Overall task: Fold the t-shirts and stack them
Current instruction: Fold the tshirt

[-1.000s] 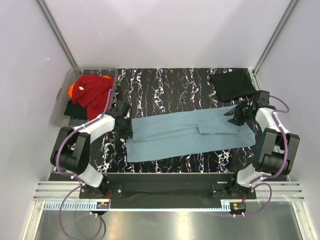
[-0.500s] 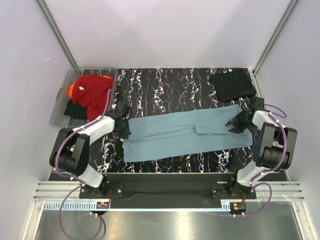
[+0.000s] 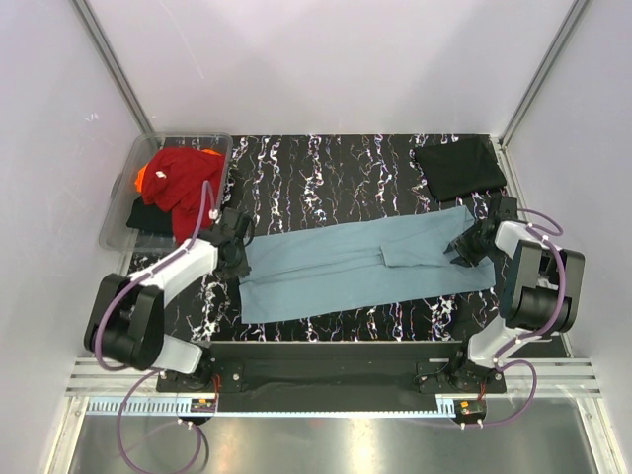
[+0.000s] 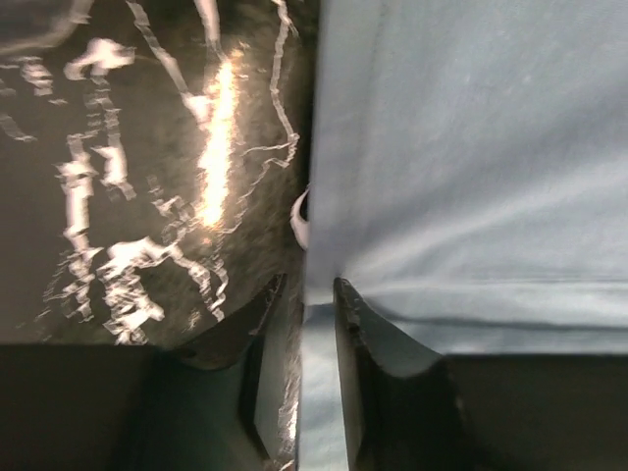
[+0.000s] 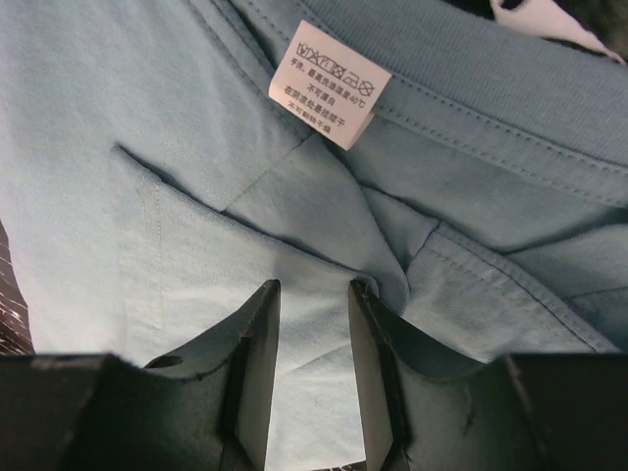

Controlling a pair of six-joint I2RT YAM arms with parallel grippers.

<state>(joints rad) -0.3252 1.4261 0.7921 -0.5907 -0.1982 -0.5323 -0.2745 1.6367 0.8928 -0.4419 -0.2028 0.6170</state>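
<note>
A dusty teal-blue t-shirt [image 3: 355, 262], folded lengthwise, lies in a long strip across the table. My left gripper [image 3: 237, 255] is at its left end, slightly open at the shirt's edge; the left wrist view shows the fabric [image 4: 471, 147] lying flat under the parted fingers. My right gripper [image 3: 464, 249] is at the right end near the collar, closed on bunched teal fabric [image 5: 147, 147], with cloth filling the gripper [image 5: 314, 287]. A white care label [image 5: 331, 83] shows just beyond. A folded black t-shirt [image 3: 459, 168] lies at the back right.
A clear plastic tub [image 3: 114, 222] at the back left holds a red shirt [image 3: 183, 178], an orange one [image 3: 143, 178] and a black one [image 3: 148, 217]. The black marbled tabletop [image 3: 336, 168] runs behind the teal shirt. White walls enclose the table.
The teal shirt has slid slightly left and toward the near edge, with both grippers moving along at its ends; the right gripper has come nearer.
</note>
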